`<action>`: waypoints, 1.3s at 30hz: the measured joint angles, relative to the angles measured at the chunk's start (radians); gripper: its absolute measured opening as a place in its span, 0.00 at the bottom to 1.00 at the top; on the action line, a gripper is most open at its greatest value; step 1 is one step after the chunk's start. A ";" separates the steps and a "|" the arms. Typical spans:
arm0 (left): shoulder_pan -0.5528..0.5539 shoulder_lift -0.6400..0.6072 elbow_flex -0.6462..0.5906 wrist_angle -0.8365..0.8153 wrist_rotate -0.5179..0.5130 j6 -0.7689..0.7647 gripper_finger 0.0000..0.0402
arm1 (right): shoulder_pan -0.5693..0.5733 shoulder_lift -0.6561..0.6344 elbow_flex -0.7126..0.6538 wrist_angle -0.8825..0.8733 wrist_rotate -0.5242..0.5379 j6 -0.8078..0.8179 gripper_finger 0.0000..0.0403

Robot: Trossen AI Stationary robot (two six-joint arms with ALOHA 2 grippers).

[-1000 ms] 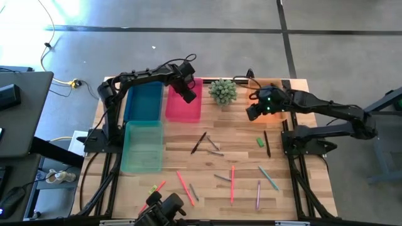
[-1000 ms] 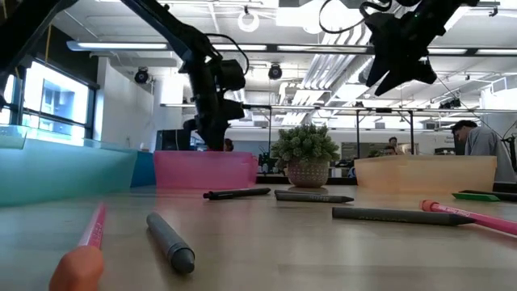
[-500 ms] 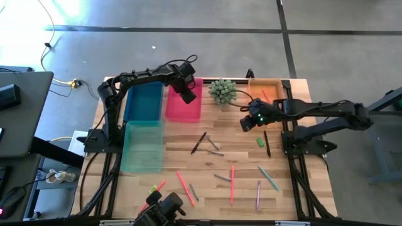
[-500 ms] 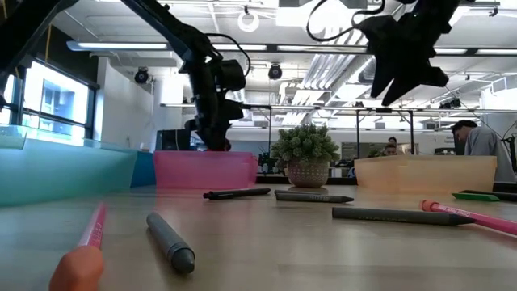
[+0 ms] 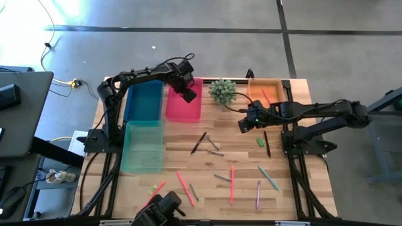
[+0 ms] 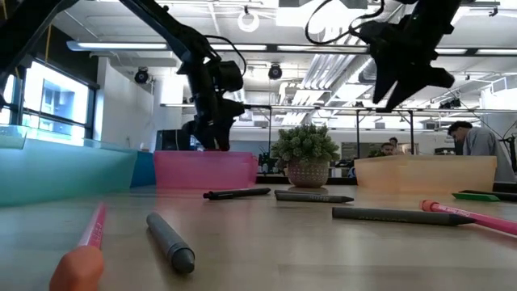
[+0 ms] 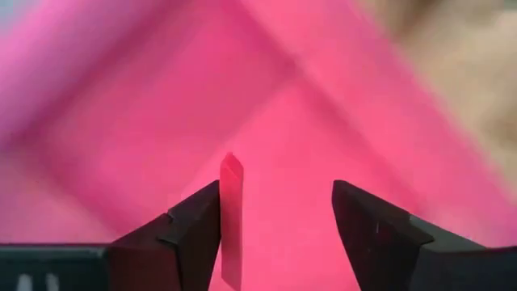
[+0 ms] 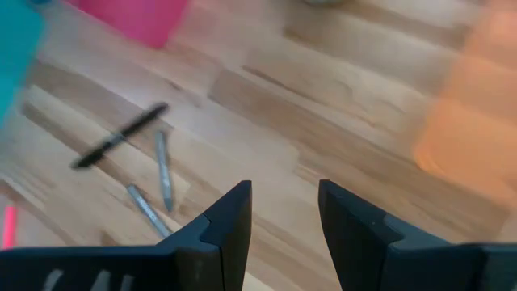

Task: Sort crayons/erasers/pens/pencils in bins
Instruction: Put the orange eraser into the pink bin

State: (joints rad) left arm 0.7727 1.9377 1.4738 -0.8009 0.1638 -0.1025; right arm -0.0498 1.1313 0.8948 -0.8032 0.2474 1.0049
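Observation:
My left gripper hangs open over the pink bin, pointing down into it. In the left wrist view a red-pink eraser stands on end between the fingers, close against one of them, over the bin's floor. My right gripper is open with nothing between its fingers. It hovers high above the wood between the plant and a green eraser. A black pen, grey crayons and pink pencils lie loose on the table. My left gripper has the red-pink eraser's long side right beside the inner face of one finger, while the other finger stands well clear. I cannot tell whether that finger touches the eraser. The fingers point down into the pink bin.
The blue bin and teal bin stand at the left, and the orange bin at the far right holds a pink stick. A potted plant sits between the pink and orange bins. More sticks lie near the front edge.
My left gripper has opened over the pink bin and stayed in place. My right gripper has swung away from the orange bin toward the table's left and near edges, staying high above the wood.

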 joint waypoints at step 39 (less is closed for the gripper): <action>-0.019 -0.188 0.000 -0.012 0.139 0.195 0.38 | -0.226 0.131 0.000 0.967 -0.014 -0.453 0.34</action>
State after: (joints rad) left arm 0.7540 1.7495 1.4742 -0.8132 0.3024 0.0920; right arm -0.2763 1.2620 0.8948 0.1634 0.2337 0.5522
